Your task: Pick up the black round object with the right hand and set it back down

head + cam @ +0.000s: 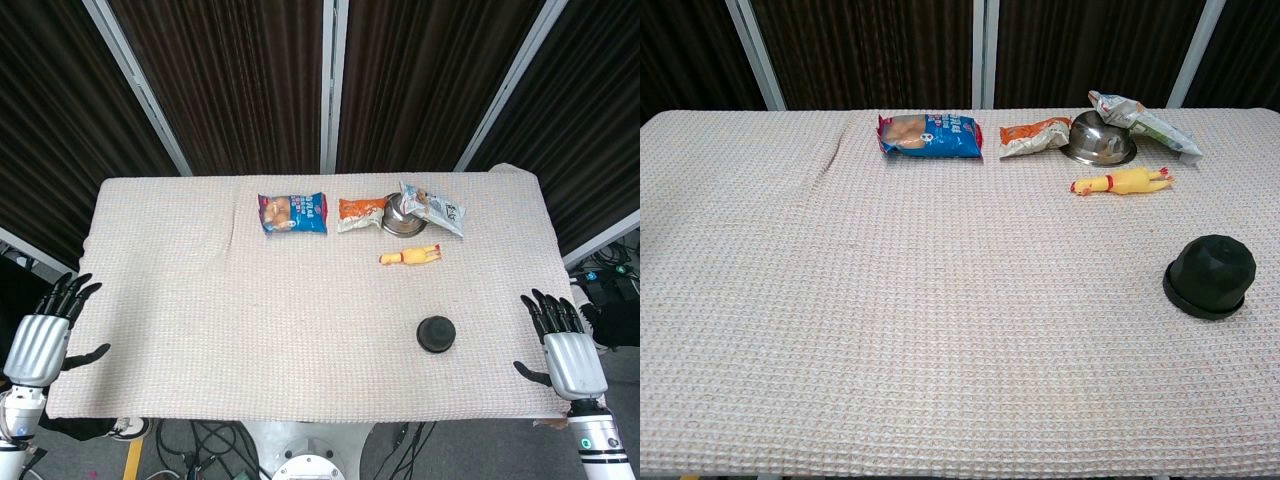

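Note:
The black round object (436, 334) (1210, 276) sits on the woven cloth toward the table's front right, with nothing touching it. My right hand (563, 340) hovers at the table's right edge, well to the right of the object, its fingers spread and empty. My left hand (47, 332) is off the table's left edge, fingers apart, holding nothing. Neither hand shows in the chest view.
At the back lie a blue snack bag (293, 213), an orange packet (359, 212), a steel bowl (402, 216) under a white-grey packet (434, 208), and a yellow rubber chicken (410, 256). The table (200, 330) is covered by beige cloth.

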{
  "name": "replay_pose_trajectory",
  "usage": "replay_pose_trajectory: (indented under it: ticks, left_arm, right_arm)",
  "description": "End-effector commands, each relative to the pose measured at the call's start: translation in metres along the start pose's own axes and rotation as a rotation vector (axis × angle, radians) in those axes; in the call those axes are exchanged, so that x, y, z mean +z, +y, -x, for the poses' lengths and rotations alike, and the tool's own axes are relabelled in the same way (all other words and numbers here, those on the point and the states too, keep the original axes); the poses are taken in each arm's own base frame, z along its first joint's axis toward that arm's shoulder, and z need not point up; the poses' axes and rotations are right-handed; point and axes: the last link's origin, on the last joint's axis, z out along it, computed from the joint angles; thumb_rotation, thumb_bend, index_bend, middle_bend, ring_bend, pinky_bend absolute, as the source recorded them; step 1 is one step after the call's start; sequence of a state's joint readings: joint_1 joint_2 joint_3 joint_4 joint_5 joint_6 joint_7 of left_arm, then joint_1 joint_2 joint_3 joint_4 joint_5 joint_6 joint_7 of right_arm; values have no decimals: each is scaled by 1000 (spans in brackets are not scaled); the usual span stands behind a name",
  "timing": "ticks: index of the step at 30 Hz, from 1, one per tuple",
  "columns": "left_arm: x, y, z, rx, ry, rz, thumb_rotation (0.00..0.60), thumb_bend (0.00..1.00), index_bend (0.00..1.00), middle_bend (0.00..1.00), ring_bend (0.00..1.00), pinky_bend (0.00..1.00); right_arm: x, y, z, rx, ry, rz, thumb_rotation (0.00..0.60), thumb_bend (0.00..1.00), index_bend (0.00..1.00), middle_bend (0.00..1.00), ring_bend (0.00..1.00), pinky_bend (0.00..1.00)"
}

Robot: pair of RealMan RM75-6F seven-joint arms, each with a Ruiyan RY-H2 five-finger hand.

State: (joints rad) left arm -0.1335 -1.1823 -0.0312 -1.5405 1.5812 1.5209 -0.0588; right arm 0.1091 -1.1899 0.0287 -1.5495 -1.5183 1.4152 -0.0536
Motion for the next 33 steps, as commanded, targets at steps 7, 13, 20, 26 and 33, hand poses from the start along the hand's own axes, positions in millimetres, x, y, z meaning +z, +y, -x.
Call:
replay_pose_trajectory:
  ticks: [7, 13, 20, 26, 33]
  left_arm:
    - [-1, 1, 0, -2, -2, 4, 600, 85, 151, 82, 0, 168]
    - [1, 2, -2, 0, -3, 11, 600, 86, 151, 83, 0, 167]
    - [-5, 1, 2, -1, -7, 7, 600, 85, 151, 83, 0, 168]
    - [-6, -2, 2, 3, -5, 2, 600, 85, 151, 83, 0, 168]
    - [-6, -3, 1, 7, -11, 2, 600, 85, 151, 83, 0, 168]
  right_arm:
    - [2, -3, 6, 3, -23, -7, 600, 17, 0, 6, 0, 0]
    - [7, -13, 17, 13, -59, -36, 600, 17, 0, 12, 0, 0]
    - [24, -17, 38, 163, -142, -34, 600, 18, 0, 26, 0, 0]
    - [41, -15, 58, 179, -217, -26, 600, 17, 0, 33, 0, 0]
    - [53, -24, 72, 207, -252, -42, 600, 19, 0, 32, 0, 0]
